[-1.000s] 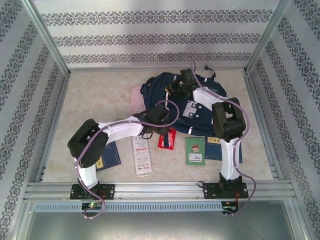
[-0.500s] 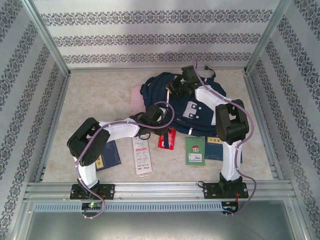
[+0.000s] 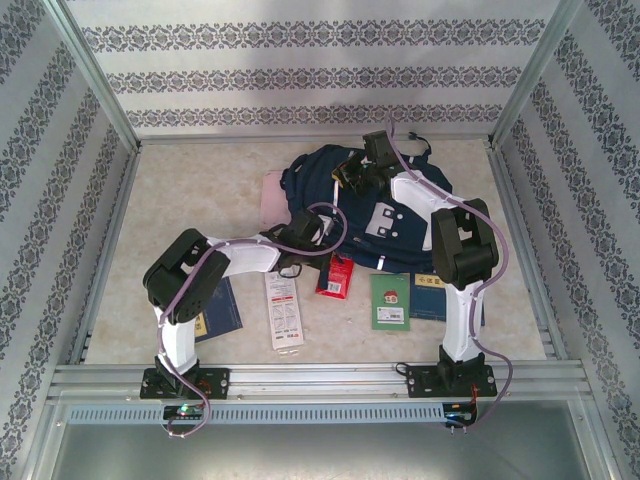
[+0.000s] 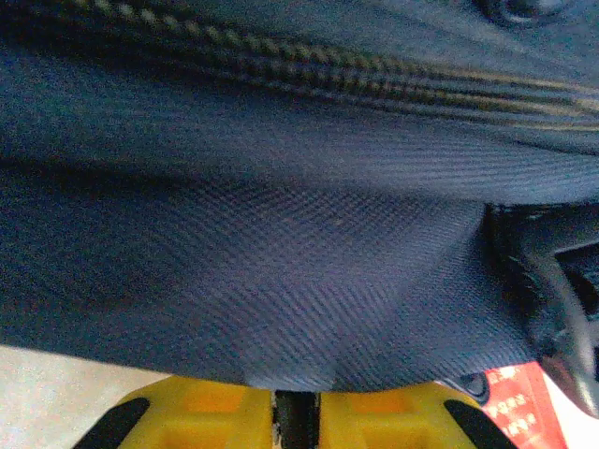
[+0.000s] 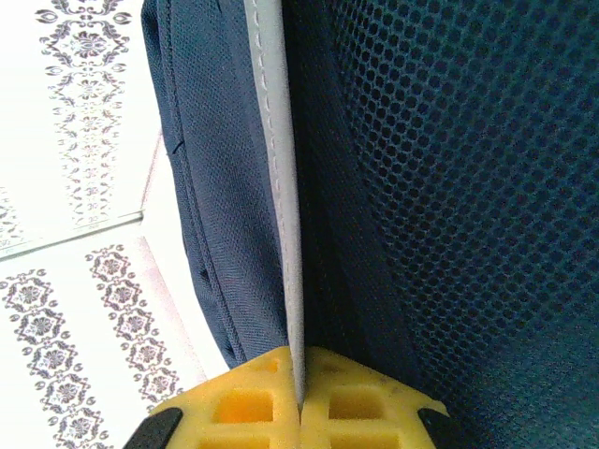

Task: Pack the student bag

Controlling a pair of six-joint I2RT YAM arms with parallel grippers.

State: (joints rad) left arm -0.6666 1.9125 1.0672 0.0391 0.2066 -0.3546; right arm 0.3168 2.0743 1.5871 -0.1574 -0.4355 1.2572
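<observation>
Shifting since a second ago, the left arm's elbow is sitting closer to the student bag (image 3: 400,245), and the left gripper (image 3: 303,233) has lowered at the bag's near-left edge, its jaws narrowing on the way. In the left wrist view the yellow fingers (image 4: 211,416) are standing almost together, clenching a drooping fold of the bag's navy cloth below a zip line.

The bag is lying flat on the table (image 3: 190,200), its front with the light grey patch (image 3: 380,220) facing up. Its long axis is running roughly left to right, the dark strap end pointing at the back wall and the base pointing at the arms.

The right gripper (image 3: 350,172) is reaching over the bag's far-left part. Its fingers are pressing tight together on a grey strip along the bag's edge, with mesh cloth just beside it.

A pink book (image 3: 272,195) is lying just left of the bag, and a green book (image 3: 390,300) is lying just near of its base.
</observation>
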